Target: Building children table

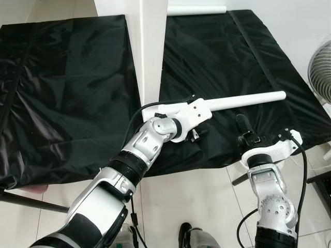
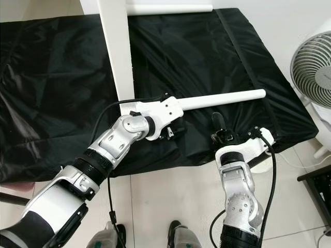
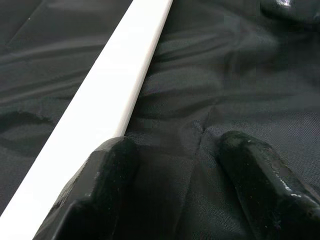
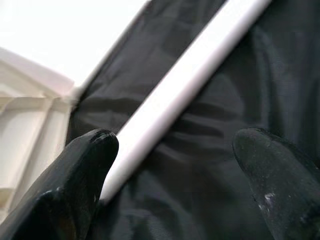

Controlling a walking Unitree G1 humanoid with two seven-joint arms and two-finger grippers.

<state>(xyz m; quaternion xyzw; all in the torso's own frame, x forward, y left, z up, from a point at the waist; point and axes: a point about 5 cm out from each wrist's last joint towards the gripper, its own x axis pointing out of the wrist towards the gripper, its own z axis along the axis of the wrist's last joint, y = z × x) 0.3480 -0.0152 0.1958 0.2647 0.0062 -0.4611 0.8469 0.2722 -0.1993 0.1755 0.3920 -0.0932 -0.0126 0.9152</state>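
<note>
I had both hands open over the black sheet (image 1: pixel 67 98): left hand (image 3: pixel 175 165) beside the white panel (image 1: pixel 150 51), right hand (image 4: pixel 175 165) near the round leg (image 1: pixel 248 99). I judged the leg-fitting step was underway; next, my right hand needed to close around that leg.

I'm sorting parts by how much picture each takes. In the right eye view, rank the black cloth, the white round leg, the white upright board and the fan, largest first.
1. black cloth, by far.
2. white upright board and fan: too close to rank; the fan is cut off by the picture's edge.
3. white round leg.
</note>
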